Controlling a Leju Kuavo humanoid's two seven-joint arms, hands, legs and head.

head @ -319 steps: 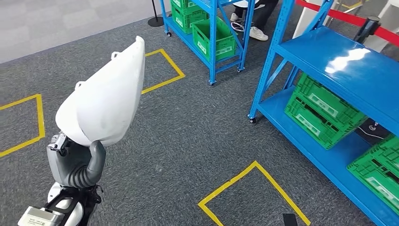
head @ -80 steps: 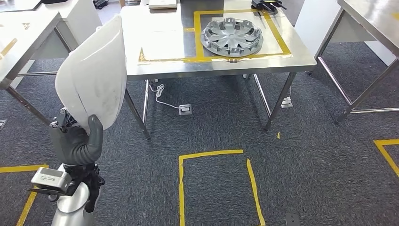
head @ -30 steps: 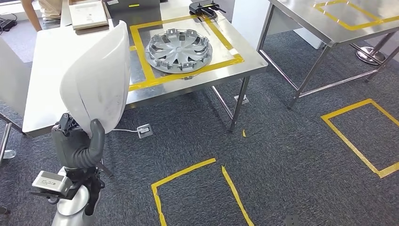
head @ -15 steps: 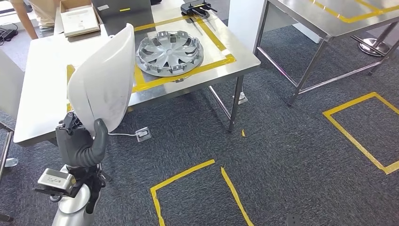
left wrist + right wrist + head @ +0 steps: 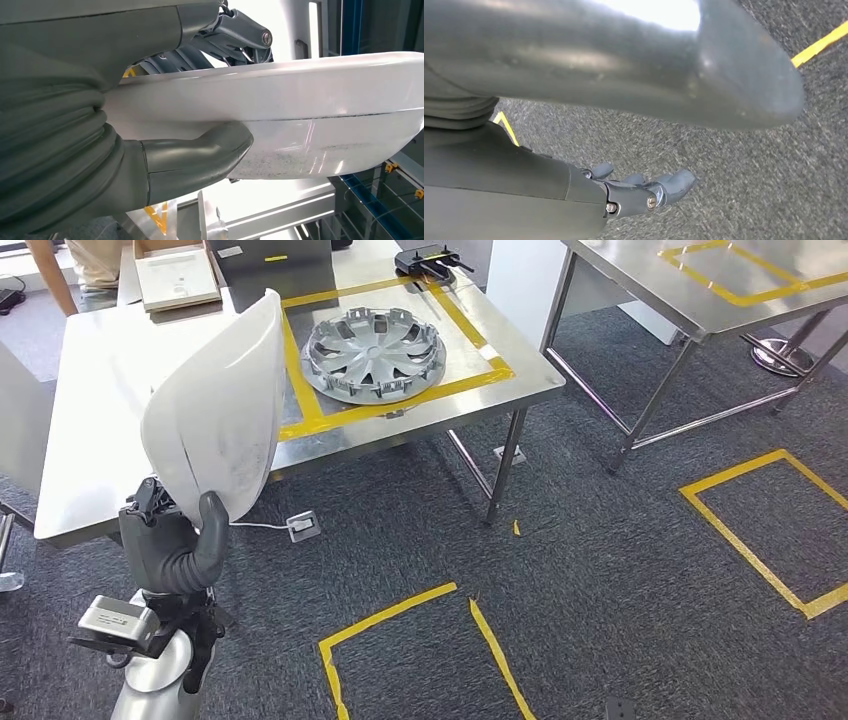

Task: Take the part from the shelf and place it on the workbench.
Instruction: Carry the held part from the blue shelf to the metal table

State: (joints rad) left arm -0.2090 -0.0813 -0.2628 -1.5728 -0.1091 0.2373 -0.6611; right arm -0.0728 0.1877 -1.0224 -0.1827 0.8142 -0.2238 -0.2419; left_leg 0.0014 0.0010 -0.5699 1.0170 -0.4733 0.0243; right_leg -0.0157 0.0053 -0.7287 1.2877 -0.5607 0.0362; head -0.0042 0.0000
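White part (image 5: 215, 415), a curved shell, is held upright in front of the workbench (image 5: 90, 400), off the surface. Left hand (image 5: 170, 540) grips its lower edge, thumb (image 5: 200, 155) on one face, fingers (image 5: 235, 35) behind. Right hand (image 5: 634, 192) hangs over carpet (fingers apart, holding nothing). Hubcap (image 5: 373, 353) sits inside yellow tape on bench.

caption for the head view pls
Left hand holds a white part upright near the steel workbench with a hubcap.
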